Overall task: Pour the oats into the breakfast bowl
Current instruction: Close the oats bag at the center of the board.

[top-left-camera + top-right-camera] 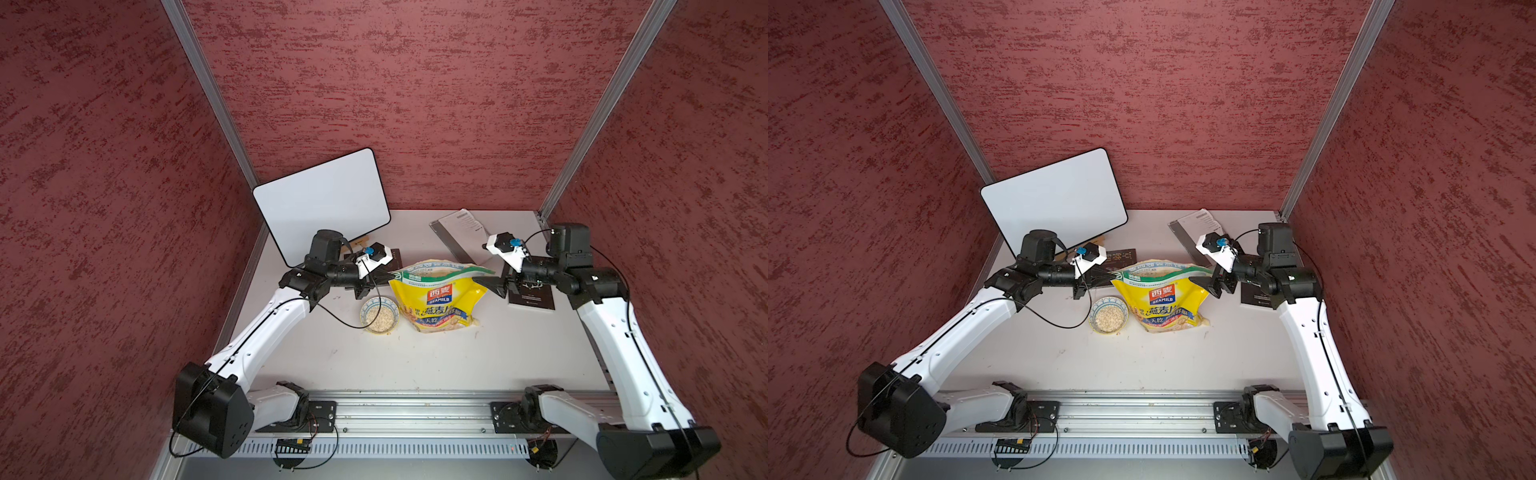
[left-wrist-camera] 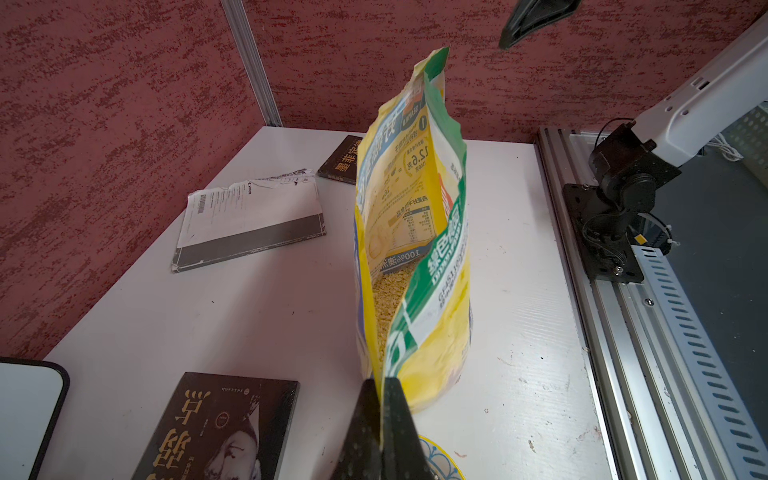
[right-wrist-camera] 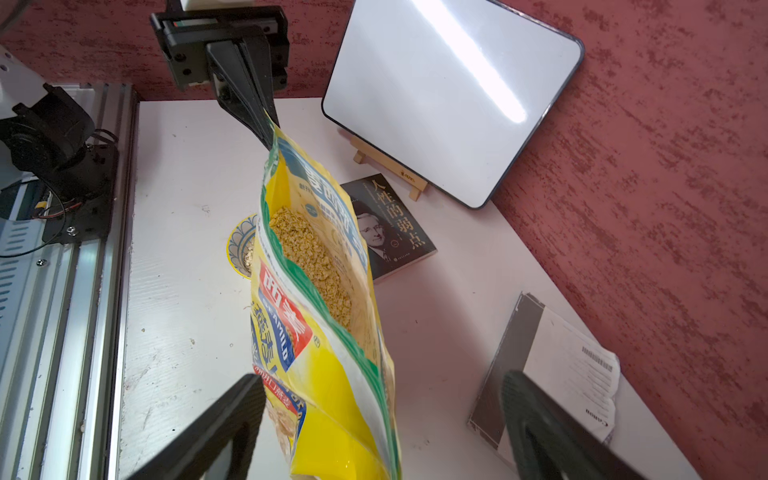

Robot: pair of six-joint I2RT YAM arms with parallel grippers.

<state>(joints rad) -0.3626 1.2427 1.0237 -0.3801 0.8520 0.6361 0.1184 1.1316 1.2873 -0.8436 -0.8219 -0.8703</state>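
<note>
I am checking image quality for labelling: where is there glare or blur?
Right wrist view: a bright glare streak crosses the whiteboard; the open right end effector, near the lens, looks soft. In both top views the whiteboard is evenly lit.

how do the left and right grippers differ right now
The left gripper is shut, pinching one top corner of the oat bag; the right gripper is open, jaws spread wide at the opposite end. The left gripper holds the bag; the right gripper holds nothing. Both have black fingers near the bag's top edge.
</note>
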